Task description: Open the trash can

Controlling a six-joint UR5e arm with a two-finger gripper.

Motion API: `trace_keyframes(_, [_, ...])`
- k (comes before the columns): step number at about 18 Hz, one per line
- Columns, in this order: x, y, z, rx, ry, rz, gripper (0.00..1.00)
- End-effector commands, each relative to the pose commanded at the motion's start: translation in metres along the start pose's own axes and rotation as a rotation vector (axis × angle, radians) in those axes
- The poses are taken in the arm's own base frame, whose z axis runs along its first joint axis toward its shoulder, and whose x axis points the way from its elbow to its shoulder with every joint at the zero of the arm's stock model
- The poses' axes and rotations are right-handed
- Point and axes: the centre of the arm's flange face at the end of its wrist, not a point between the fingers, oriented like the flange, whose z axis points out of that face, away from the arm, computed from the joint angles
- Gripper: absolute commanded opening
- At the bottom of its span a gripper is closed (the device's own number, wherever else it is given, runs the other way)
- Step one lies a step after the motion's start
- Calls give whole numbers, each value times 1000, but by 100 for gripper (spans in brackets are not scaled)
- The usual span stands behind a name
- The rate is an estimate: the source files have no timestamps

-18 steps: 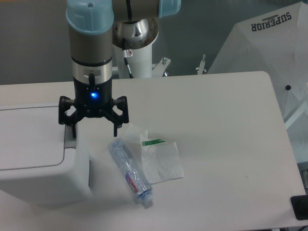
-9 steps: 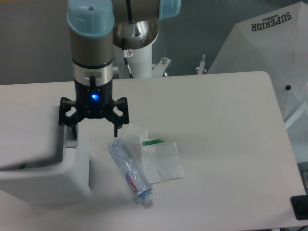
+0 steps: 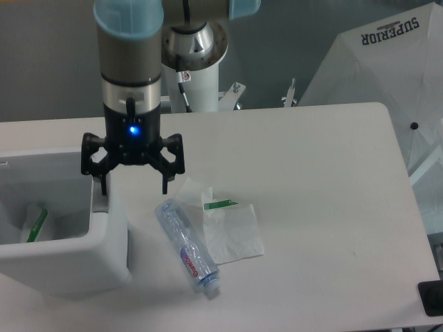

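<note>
**Gripper poised over the open trash can's right edge**

The trash can (image 3: 62,242) is seen at the left end of the desk (image 3: 311,207), its interior exposed — a green item can be made out inside. The gripper (image 3: 133,181) is held with its jaws spread wide and nothing gripped, directly above the can's right wall near the grey tab (image 3: 101,203). The can lies below and leftward of the gripper. The task is judged essentially done — only a straight upward retreat seems needed.

The trash can (image 3: 104,242) is cut off at the left edge; its lid is unseen.
</note>
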Motion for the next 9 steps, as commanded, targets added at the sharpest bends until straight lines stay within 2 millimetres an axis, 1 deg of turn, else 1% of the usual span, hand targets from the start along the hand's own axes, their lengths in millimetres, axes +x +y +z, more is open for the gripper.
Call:
trace_keyframes(2, [-60,-7,-7,16,-45,-64,100])
trace_keyframes(4, [-107,-14,-10,26,-79,-87,100])
trace_keyframes(5, [-128,-18,-6,27,-94,-74,100])
trace_keyframes(7, [-164,-26,18,3,-128,-47,100])
trace_keyframes(8, [-184,-24,21,-12,-179,-46,100])
trace_keyframes(9, [-203,-21,19,-23,-230,-47,100])
